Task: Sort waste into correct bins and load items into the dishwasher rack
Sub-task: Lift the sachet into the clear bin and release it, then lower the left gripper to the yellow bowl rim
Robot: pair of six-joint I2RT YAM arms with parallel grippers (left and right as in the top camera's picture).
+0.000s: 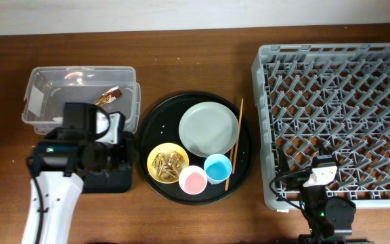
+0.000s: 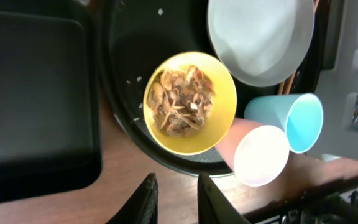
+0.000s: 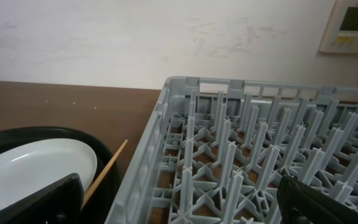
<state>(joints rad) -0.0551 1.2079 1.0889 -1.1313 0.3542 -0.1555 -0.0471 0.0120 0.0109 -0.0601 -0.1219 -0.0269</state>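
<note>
Brown wooden table (image 1: 181,61) showed the job barely begun. I found the gold-brown wrapper (image 1: 108,97) inside the clear tub (image 1: 36,81). The grey rack (image 1: 330,54) stood bare. On the round black tray (image 1: 156,115) lay the plate (image 1: 208,127), the yellow bowl (image 1: 150,157) of brownish scraps (image 1: 168,163), the cups and the chopsticks (image 1: 235,142). My left gripper (image 2: 176,199) was narrow and empty. My right gripper (image 3: 182,193) was wide and empty.
</note>
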